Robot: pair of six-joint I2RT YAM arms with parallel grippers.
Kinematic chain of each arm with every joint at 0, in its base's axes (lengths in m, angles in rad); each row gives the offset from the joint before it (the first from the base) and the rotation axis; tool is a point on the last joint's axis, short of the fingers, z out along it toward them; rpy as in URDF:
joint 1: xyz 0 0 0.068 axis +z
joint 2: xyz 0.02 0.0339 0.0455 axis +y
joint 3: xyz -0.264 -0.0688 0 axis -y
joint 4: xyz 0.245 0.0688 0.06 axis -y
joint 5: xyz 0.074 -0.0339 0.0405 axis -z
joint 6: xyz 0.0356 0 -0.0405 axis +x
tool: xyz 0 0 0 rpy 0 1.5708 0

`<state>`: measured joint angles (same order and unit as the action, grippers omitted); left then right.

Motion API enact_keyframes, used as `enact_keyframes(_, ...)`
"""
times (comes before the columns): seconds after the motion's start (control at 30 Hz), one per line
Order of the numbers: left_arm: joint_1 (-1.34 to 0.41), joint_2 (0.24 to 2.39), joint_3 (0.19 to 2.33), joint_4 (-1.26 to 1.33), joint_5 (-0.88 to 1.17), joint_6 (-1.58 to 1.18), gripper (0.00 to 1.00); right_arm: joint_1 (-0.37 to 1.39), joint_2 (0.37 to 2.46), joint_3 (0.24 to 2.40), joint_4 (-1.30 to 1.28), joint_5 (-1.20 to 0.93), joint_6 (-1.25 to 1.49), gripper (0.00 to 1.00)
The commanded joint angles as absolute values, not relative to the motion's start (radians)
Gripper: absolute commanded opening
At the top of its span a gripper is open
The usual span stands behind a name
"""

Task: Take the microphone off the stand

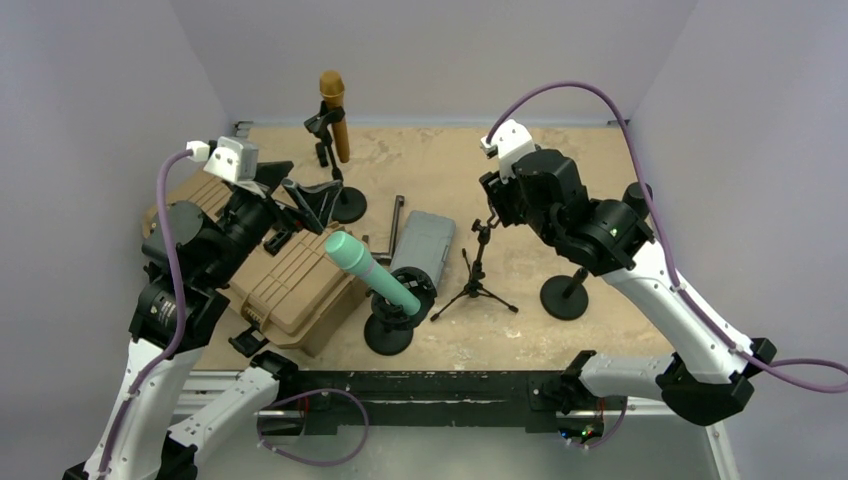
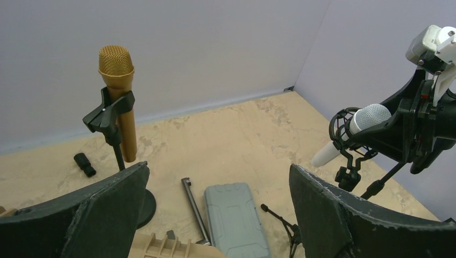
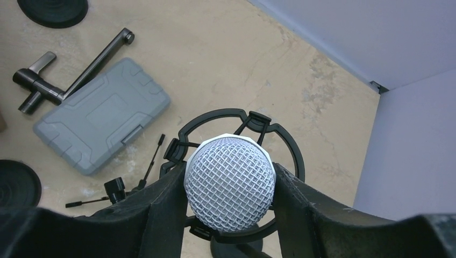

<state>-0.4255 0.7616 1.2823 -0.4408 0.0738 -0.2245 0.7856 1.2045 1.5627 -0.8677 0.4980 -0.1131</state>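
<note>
Microphone (image 3: 230,183) head pinched between right jaws, seated in shock mount (image 3: 242,119), left jaws spread apart

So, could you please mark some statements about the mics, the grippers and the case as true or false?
1. The right gripper has the white mic between its fingers. True.
2. The gold mic lies flat on the table. False: it stands upright in a clip.
3. The left gripper is open and empty. True.
4. The grey case is open. False: it lies closed.
5. The teal mic is off its holder. False: it sits tilted in a stand.
</note>
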Motion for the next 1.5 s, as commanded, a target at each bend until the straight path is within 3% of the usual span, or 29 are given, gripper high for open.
enact_keyframes(0.0,-0.42,0.767,1.281,-0.397,0.069,-0.219,1.0,0.794,1.198,1.574,-0.847,0.492,-0.111,0.46)
enact_keyframes(0.13,-0.42,0.766,1.281,-0.398,0.071,-0.221,1.0,0.798,1.196,1.602,-0.85,0.478,-0.112,0.29)
enact_keyframes(0.3,-0.42,0.767,1.282,-0.397,0.073,-0.222,1.0,0.802,1.196,1.66,-0.855,0.454,-0.111,0.16)
enact_keyframes(0.67,-0.42,0.769,1.283,-0.399,0.074,-0.224,1.0,0.805,1.187,1.796,-0.831,0.389,-0.111,0.0)
enact_keyframes(1.13,-0.42,0.767,1.283,-0.399,0.075,-0.227,1.0,0.804,1.196,2.049,-0.819,0.393,-0.116,0.0)
enact_keyframes(1.47,-0.42,0.769,1.282,-0.397,0.078,-0.231,1.0,0.805,1.125,2.033,-0.669,0.423,-0.072,0.0)
